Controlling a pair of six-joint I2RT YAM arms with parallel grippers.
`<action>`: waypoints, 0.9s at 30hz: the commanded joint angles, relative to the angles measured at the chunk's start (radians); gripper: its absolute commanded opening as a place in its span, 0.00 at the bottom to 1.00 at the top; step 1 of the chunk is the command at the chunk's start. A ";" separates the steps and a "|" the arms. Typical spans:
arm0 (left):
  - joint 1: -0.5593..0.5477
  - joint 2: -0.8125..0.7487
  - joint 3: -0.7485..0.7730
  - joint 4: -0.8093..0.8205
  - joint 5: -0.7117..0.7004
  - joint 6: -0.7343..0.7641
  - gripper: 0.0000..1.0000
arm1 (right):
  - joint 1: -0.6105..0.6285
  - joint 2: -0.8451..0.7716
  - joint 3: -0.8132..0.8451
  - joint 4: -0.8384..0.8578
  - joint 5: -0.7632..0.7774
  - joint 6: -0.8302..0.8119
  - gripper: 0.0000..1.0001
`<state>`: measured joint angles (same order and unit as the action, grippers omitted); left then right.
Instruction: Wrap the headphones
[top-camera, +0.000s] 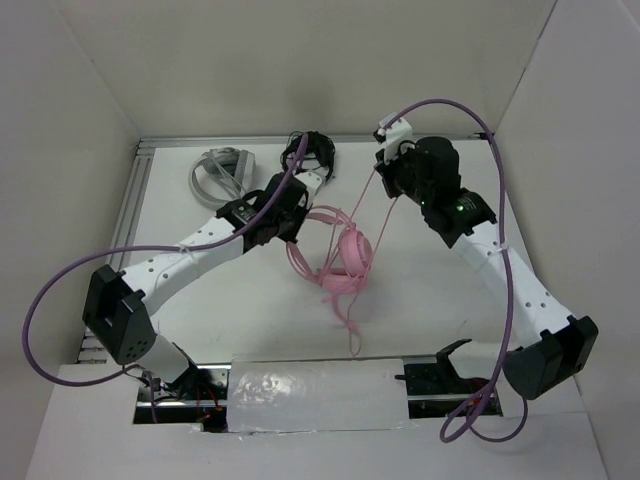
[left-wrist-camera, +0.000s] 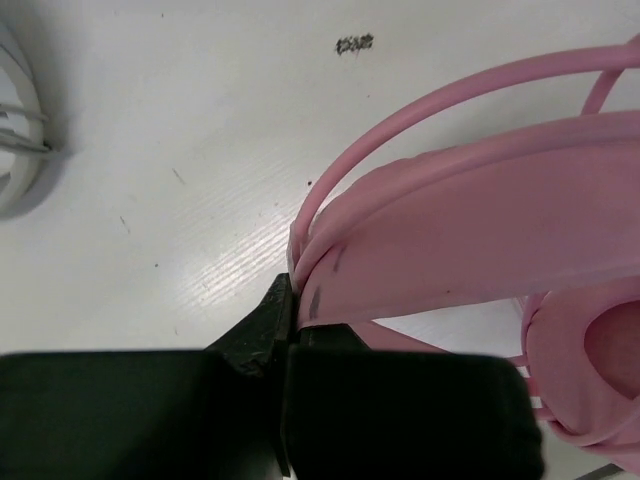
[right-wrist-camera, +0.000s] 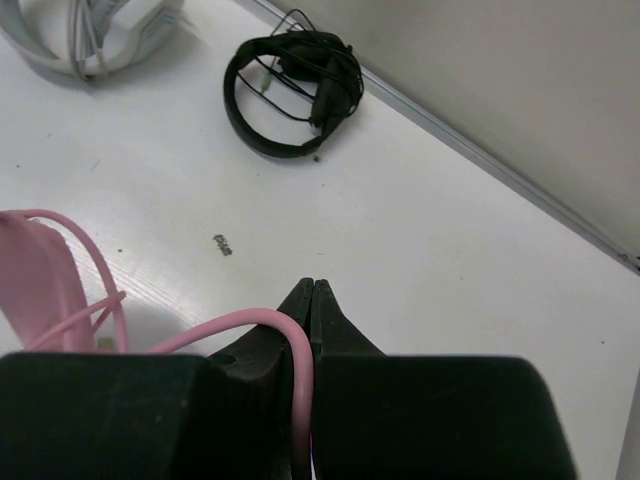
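The pink headphones lie mid-table, with an ear cup on the surface and the headband raised. My left gripper is shut on the headband, and its jaws pinch the band's edge. My right gripper is shut, with the thin pink cable lying over its fingers, behind the empty closed fingertips. The cable runs taut from that gripper down to the headphones. More cable loops around the band and trails toward the front.
Black headphones and grey-white headphones lie at the back, near the wall rail. A clear plastic-wrapped block sits at the near edge between the arm bases. Walls enclose the table on three sides.
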<state>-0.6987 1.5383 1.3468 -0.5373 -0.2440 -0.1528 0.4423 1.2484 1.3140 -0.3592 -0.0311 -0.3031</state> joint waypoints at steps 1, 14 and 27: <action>-0.025 -0.030 -0.018 0.082 -0.058 0.050 0.00 | -0.056 0.002 0.008 0.123 -0.050 0.018 0.05; -0.127 -0.089 -0.026 0.140 0.080 0.140 0.00 | -0.143 0.201 0.114 0.140 -0.239 0.030 0.12; -0.090 -0.220 0.080 0.103 0.202 0.032 0.00 | -0.217 0.155 -0.093 0.335 -0.467 0.171 0.13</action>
<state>-0.7853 1.4166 1.3403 -0.5022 -0.1890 -0.0635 0.2413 1.4322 1.2285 -0.1539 -0.3920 -0.1715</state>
